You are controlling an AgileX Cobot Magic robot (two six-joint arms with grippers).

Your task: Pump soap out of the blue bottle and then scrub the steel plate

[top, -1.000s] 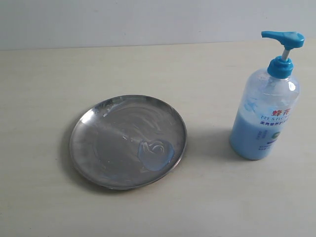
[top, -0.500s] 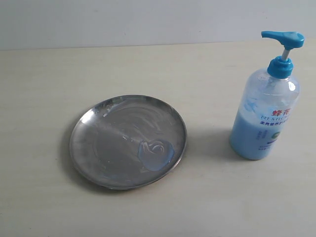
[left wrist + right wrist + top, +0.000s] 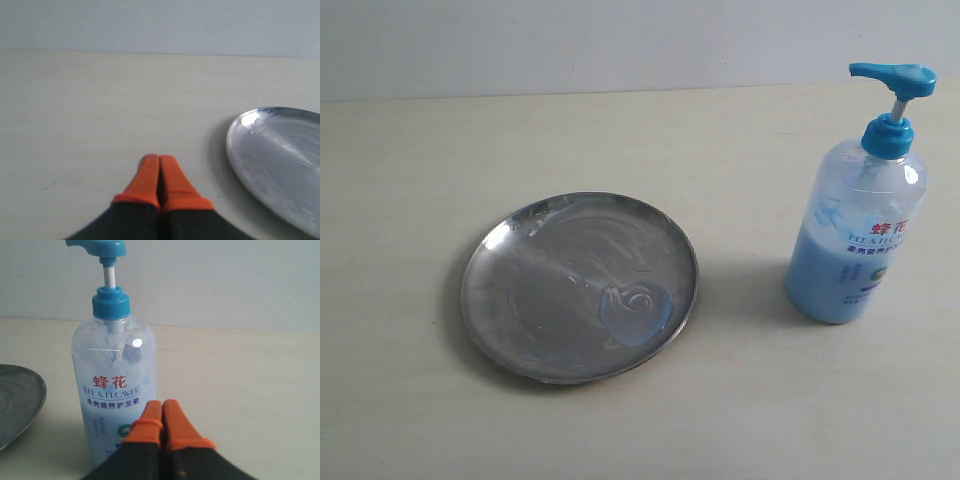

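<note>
Table (image 3: 620, 130), soap (image 3: 635, 314) on steel plate (image 3: 520, 285): exterior view only

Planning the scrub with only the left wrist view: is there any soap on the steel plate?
Observer: Yes. The exterior view shows a pale-blue blob of soap on the steel plate, near the rim on the bottle's side.
Operator: Where is the bottle?
Observer: The blue bottle stands upright on the table, apart from the plate, on the right of the exterior view.
Operator: And the right gripper?
Observer: The right gripper is shut and empty, pointing at the bottle's lower body.
</note>
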